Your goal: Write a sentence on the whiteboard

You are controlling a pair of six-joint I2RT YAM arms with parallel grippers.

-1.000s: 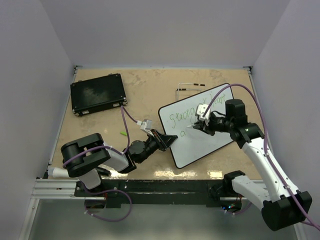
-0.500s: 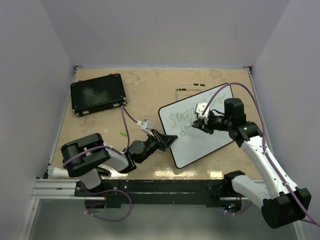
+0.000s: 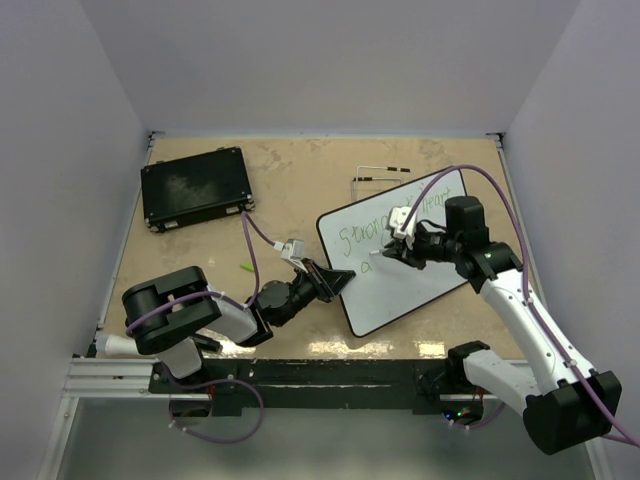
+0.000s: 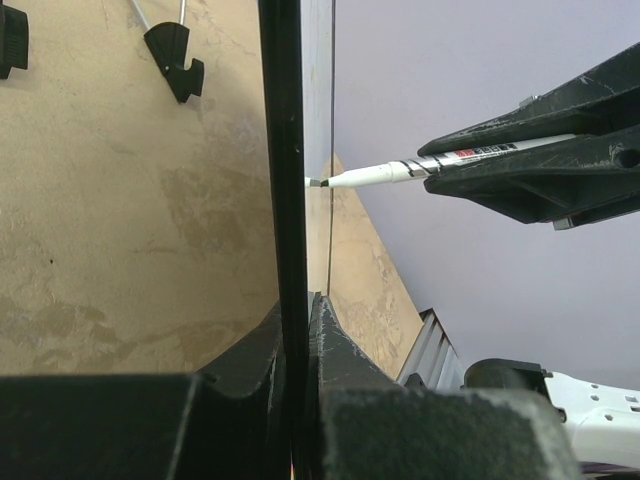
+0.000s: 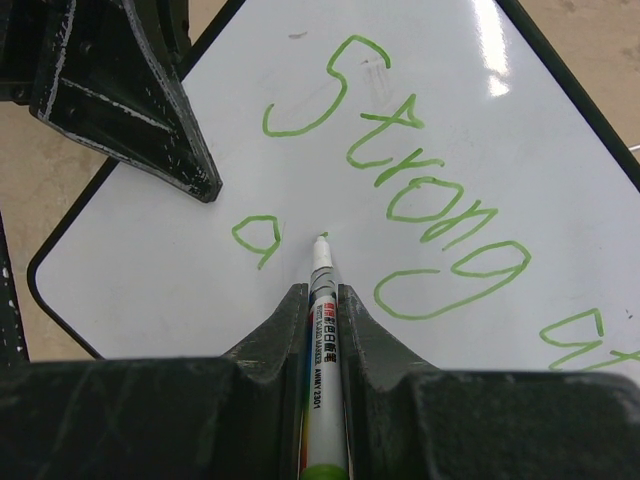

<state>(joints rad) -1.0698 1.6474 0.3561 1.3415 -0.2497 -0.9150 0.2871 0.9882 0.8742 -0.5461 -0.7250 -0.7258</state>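
Note:
The whiteboard (image 3: 402, 288) lies tilted on the table, and my left gripper (image 3: 336, 281) is shut on its near-left rim (image 4: 290, 200). My right gripper (image 3: 396, 246) is shut on a white marker (image 5: 322, 350) with a green end. The marker's tip touches the board just right of a green "a" (image 5: 258, 238). The sentence (image 5: 400, 170) reads "Strong" in green on the upper line, with part of "at" at the right edge. From the left wrist, the marker (image 4: 370, 176) meets the board edge-on.
A flat black case (image 3: 195, 187) sits at the back left. A thin wire stand (image 3: 380, 172) lies behind the board. A small green cap (image 3: 246, 267) rests on the table left of my left gripper.
My right gripper has shifted slightly left with the marker, and its tip now rests just beside the "a". The left arm and the board have not moved.

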